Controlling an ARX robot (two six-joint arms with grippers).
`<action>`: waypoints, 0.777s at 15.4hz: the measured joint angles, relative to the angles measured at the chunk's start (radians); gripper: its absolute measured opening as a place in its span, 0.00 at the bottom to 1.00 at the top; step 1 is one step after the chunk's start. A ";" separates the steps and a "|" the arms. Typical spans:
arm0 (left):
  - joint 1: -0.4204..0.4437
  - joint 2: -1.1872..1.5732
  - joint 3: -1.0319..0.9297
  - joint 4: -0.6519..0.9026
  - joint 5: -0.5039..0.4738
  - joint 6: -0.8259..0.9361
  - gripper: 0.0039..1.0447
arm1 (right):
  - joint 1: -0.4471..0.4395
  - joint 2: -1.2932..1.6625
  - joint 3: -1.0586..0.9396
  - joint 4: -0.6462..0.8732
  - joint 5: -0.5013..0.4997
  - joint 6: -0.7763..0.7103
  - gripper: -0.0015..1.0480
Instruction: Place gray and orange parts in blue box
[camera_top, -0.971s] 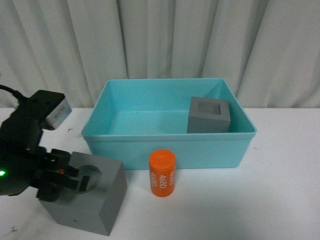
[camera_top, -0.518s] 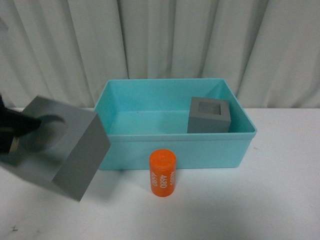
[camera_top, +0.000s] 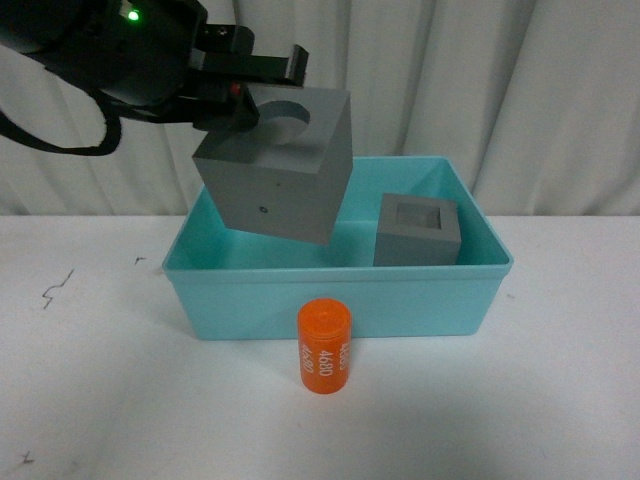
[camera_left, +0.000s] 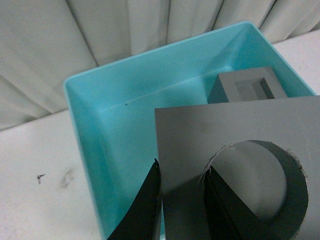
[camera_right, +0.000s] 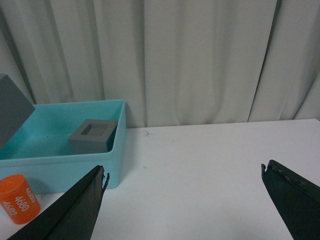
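My left gripper (camera_top: 262, 88) is shut on the gray cube with the round recess (camera_top: 280, 170) and holds it tilted in the air above the left half of the blue box (camera_top: 330, 295). In the left wrist view one finger (camera_left: 145, 200) lies on the cube's outer side and the other inside the recess, with the cube (camera_left: 240, 125) over the box (camera_left: 125, 135). The gray cube with the square recess (camera_top: 417, 232) stands inside the box at its right. The orange cylinder (camera_top: 325, 345) marked "4680" stands upright on the table in front of the box. My right gripper (camera_right: 183, 171) is open and empty, right of the box (camera_right: 60, 170).
A white table (camera_top: 560, 400) holds everything, with a pale curtain (camera_top: 450, 80) close behind the box. Small dark marks (camera_top: 55, 290) lie on the table at the left. The right wrist view shows bare table (camera_right: 210, 165) between its fingers.
My left arm has lifted the gray cube with the round recess from the table at the front left, up and to the right, until it hangs over the box.
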 joint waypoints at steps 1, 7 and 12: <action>-0.006 0.048 0.042 -0.003 -0.024 -0.028 0.18 | 0.000 0.000 0.000 0.000 0.000 0.000 0.94; -0.016 0.229 0.139 0.006 -0.113 -0.136 0.18 | 0.000 0.000 0.000 0.000 0.000 0.000 0.94; 0.029 0.296 0.136 0.038 -0.156 -0.143 0.18 | 0.000 0.000 0.000 0.000 0.000 0.000 0.94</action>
